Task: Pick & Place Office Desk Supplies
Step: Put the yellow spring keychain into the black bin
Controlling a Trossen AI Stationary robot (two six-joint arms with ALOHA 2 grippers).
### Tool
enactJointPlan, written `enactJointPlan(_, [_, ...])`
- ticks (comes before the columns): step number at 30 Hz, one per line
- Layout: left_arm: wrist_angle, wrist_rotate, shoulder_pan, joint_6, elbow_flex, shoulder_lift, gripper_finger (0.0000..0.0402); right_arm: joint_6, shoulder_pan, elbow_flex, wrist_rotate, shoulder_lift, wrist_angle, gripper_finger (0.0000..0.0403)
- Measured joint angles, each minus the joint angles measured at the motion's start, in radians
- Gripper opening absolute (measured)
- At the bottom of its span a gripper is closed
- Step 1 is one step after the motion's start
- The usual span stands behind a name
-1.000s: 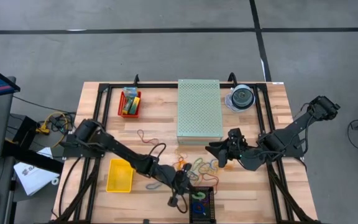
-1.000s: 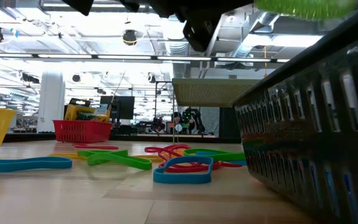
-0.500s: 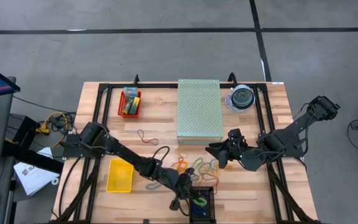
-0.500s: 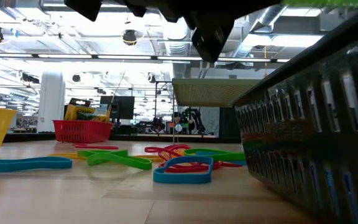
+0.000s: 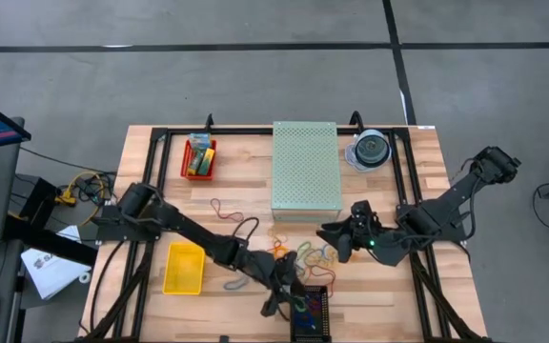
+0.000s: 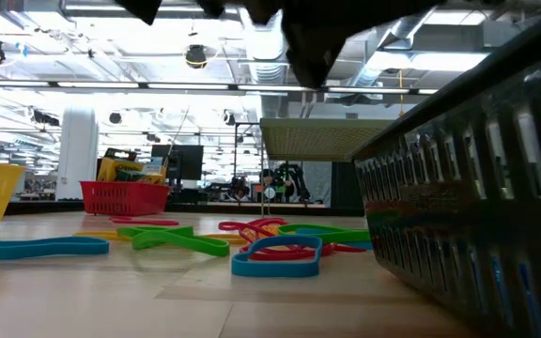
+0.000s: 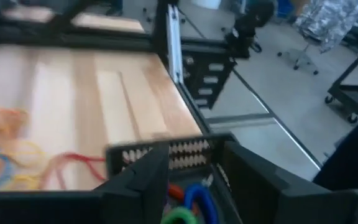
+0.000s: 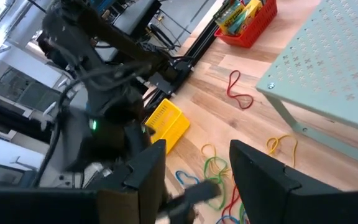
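Since the earlier frame, the green rubber band has been released into the black basket by the left gripper, fingers parted and empty. More rubber bands are left on the surface beneath the right gripper, which is held open and empty.

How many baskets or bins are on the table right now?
3: a red basket at the far left side holding crayon boxes, a yellow bin near the left edge, and a dark mesh bin at the near edge under the left gripper.

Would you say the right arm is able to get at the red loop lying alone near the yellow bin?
Probably not easily: the red loop lies across the table from the right hand, and the left arm stretches beside it.
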Motion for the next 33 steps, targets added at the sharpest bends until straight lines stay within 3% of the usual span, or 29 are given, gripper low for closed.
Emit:
enactJointPlan(4, [-0.119, -0.005, 0.033, 0.045, 0.004, -0.1, 0.0155, 0.0, 0.019, 0.0, -0.042, 0.008, 0.003, 0.0175])
enactJointPlan(10, [-0.537, -0.004, 0.017, 0.17, -0.001, -0.21, 0.0146, 0.012, 0.004, 0.0, -0.198, 0.075, 0.007, 0.0175])
enactJointPlan(13, [-0.669, -0.004, -0.011, 0.17, -0.018, -0.239, 0.014, 0.024, -0.007, -0.002, -0.259, 0.12, 0.031, 0.0175])
enactJointPlan(16, [-0.676, -0.024, -0.04, 0.105, -0.083, -0.303, 0.0135, 0.034, -0.013, 0.0, -0.29, 0.15, 0.085, 0.0175])
enactJointPlan(22, [-0.687, -0.249, -0.059, -0.031, -0.257, -0.485, 0.0128, 0.034, -0.026, 0.012, -0.305, 0.161, 0.108, 0.0175])
enactJointPlan(26, [-0.643, -0.263, -0.011, -0.058, -0.321, -0.554, 0.0121, 0.044, -0.062, 0.012, -0.345, 0.154, 0.016, 0.0175])
enactJointPlan(33, [-0.641, -0.263, 0.083, -0.08, -0.332, -0.6, 0.0116, 0.11, -0.186, 0.031, -0.582, 0.248, 0.01, 0.0163])
